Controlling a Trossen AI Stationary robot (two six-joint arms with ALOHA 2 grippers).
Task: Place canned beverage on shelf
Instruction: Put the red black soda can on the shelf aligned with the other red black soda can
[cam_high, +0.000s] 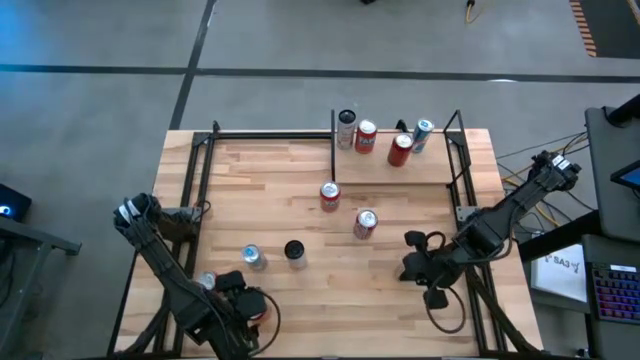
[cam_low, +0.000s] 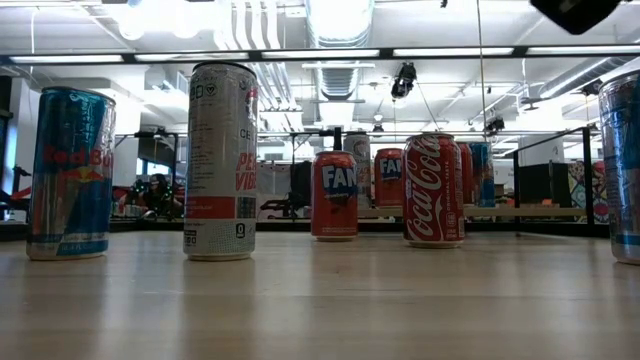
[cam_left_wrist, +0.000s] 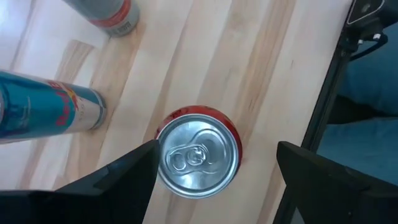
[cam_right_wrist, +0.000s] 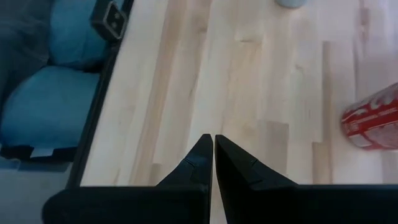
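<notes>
Partly stocked: four cans already standing on the shelf (cam_high: 430, 170) at the table's far right, six left on the tabletop — left gripper (cam_left_wrist: 211, 165) spread wide above an upright red can (cam_left_wrist: 199, 152) at the near-left edge, not yet clasped; right gripper (cam_right_wrist: 213, 155) clenched empty, waiting near-right.

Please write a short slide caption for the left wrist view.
Open left gripper hovers above upright red can on the table.
</notes>
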